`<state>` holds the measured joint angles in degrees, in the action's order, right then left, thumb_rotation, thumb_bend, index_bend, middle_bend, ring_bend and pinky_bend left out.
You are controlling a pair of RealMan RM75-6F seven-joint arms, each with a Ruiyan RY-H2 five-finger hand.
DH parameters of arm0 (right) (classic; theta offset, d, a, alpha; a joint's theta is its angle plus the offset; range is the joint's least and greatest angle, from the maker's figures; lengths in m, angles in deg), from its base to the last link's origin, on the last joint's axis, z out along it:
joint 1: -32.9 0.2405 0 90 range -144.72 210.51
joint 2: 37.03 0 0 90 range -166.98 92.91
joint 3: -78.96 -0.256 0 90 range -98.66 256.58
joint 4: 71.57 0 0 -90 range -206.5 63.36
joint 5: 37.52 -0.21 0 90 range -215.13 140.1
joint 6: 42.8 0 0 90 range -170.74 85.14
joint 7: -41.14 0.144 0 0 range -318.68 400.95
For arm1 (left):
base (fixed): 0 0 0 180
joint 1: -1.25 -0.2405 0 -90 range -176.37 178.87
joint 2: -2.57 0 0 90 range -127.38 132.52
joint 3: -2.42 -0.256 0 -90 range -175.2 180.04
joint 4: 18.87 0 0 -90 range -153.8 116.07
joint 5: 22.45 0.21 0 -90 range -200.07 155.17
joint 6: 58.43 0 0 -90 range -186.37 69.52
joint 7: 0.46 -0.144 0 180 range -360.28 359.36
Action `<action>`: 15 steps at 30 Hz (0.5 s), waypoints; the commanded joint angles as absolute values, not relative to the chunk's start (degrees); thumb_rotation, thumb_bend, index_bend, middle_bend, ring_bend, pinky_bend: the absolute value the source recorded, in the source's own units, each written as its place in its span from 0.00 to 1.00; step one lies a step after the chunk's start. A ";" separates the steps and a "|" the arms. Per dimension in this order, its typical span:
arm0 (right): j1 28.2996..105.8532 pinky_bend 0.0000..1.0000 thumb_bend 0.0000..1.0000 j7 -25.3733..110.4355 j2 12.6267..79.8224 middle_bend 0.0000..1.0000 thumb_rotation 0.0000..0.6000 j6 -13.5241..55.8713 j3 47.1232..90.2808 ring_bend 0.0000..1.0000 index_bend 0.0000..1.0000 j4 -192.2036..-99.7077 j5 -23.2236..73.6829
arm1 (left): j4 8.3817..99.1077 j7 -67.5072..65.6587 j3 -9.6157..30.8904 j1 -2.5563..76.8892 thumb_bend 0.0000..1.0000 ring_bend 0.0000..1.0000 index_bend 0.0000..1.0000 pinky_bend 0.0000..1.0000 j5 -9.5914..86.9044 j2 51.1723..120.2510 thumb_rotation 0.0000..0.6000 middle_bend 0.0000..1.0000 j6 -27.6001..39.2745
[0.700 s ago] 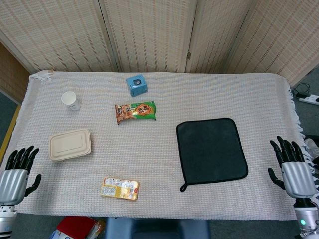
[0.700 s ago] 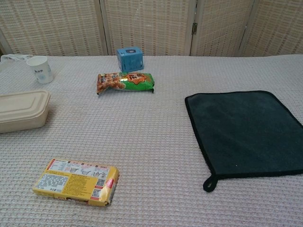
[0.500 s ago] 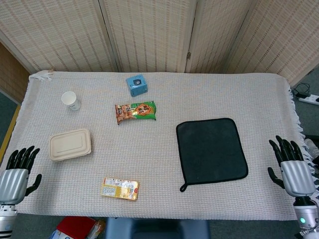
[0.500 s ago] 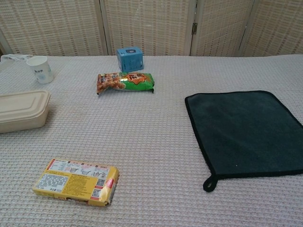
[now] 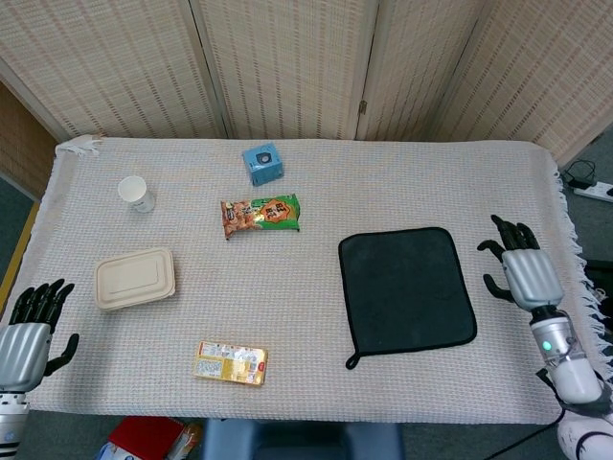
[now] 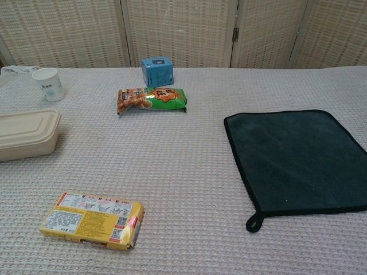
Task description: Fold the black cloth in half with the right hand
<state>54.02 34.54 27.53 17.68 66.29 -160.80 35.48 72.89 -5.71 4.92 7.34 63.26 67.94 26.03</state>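
The cloth (image 5: pixel 406 288) was black, the small box (image 5: pixel 261 163) blue, the snack packet (image 5: pixel 261 214) orange-green, the carton (image 5: pixel 230 363) yellow, the lidded container (image 5: pixel 135 278) perhaps beige.

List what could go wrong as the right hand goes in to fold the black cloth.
1. The black cloth lies flat on the textured table cover, so the right hand may pinch the cover along with its edge.
2. The hanging loop at the near corner could snag a finger.
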 commanded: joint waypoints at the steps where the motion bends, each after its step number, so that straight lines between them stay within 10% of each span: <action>1: 63.88 0.00 0.44 30.38 30.68 0.04 1.00 7.08 61.41 0.00 0.39 -156.27 24.80 | 72.93 -5.02 4.94 7.42 0.49 0.00 0.09 0.00 63.09 67.58 1.00 0.08 25.77; 15: 78.90 0.00 0.44 25.48 47.62 0.01 1.00 -6.02 61.42 0.00 0.41 -133.09 10.42 | 73.01 -2.65 6.76 6.61 0.49 0.00 0.08 0.00 60.67 65.96 1.00 0.08 27.54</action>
<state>76.21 26.78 44.72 -3.35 60.77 -136.71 11.82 72.93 -2.17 6.56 6.73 61.08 65.87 27.34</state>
